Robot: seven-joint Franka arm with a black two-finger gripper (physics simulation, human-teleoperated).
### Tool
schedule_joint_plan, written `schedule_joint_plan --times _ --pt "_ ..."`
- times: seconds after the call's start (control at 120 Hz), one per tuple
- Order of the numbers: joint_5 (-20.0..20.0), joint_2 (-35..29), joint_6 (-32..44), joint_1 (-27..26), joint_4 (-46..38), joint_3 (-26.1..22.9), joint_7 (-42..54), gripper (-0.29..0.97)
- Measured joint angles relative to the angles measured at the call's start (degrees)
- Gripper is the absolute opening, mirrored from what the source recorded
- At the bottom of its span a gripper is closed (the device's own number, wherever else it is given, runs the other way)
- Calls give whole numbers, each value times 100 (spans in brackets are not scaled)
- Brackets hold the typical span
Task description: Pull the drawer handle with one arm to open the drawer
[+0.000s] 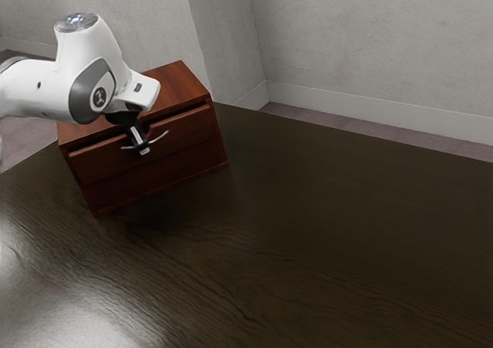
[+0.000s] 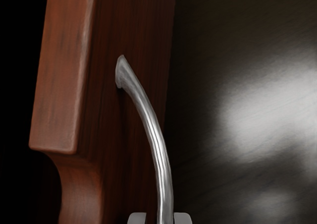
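My claw [image 1: 139,142] pinched the slick, rigid metal handle [image 2: 148,130] mid-bar, the right hold; the wooden drawer [image 1: 181,131] looked light

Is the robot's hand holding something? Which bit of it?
Yes. The gripper is shut on the drawer handle, pinching the curved silver bar from both sides, near its middle.

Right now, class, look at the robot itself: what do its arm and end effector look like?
The arm is made of glossy white, rounded shells. One joint carries a grey cap with a small white logo, and a round silvery disc tops the link above it. The end effector is small and black.
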Motion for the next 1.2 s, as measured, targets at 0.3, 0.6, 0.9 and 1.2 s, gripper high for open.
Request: schedule_joint_plan --times 0.3,0.6,0.9,1.2 --pt "-2 -195 79 -184 -273 -7 -17 1" --pt "-7 -437 141 -249 -614 -23 -26 0" --pt "-10 -800 249 -395 -1084 -25 -56 2" --pt "2 -1216 322 -563 -1559 -45 -116 0"
